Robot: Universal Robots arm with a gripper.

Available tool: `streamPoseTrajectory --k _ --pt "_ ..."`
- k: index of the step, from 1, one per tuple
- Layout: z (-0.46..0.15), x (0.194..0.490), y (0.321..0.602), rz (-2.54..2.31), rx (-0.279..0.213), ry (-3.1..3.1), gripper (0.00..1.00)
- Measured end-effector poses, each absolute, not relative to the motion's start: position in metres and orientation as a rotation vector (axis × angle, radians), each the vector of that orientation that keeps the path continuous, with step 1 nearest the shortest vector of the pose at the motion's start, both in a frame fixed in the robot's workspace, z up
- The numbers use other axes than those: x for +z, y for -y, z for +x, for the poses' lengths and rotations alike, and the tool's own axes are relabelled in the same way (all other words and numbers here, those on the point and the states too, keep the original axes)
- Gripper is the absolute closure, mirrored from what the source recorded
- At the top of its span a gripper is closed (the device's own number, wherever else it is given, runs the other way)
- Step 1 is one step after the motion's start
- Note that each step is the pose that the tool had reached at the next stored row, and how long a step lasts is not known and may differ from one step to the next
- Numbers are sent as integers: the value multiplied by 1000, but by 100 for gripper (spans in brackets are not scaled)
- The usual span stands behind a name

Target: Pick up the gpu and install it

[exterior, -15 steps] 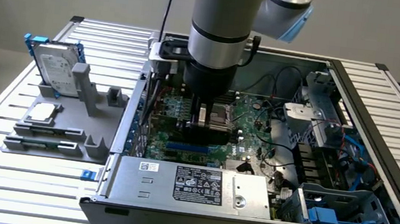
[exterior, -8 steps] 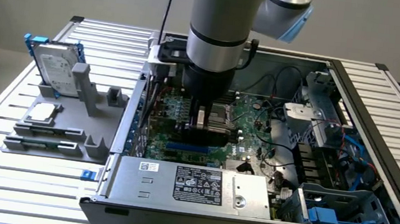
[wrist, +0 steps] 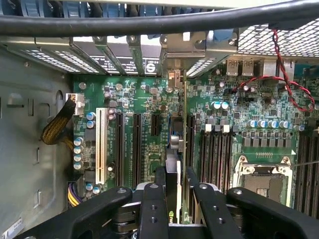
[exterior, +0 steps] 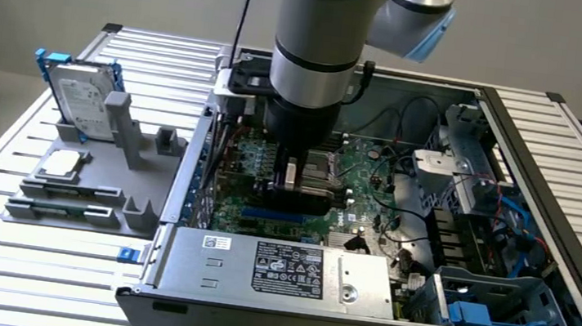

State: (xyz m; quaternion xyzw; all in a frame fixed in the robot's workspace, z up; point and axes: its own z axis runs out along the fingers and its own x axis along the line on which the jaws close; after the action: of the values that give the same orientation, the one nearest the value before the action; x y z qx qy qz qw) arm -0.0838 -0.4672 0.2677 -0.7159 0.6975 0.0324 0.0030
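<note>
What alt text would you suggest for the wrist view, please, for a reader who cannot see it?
The gripper clasps the gpu, a thin card seen edge-on, upright over the green motherboard among its long black expansion slots. The CPU socket lies to one side.

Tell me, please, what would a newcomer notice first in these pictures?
The big grey arm reaches down into the open computer case in the middle of the exterior view. Its tool grips the gpu, which stands on edge over the green motherboard. To the exterior view's left, a hard drive in a blue frame stands on a grey holder.
</note>
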Motion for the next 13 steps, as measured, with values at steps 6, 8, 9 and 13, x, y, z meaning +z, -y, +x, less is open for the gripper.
streamPoseTrajectory --k 6,8,9,13 --pt "-84 266 468 -2246 103 -2188 74" --pt "-85 265 468 -2246 104 -2188 74" --pt "-85 265 468 -2246 104 -2188 74" --pt "-85 264 469 -2246 105 -2189 74"
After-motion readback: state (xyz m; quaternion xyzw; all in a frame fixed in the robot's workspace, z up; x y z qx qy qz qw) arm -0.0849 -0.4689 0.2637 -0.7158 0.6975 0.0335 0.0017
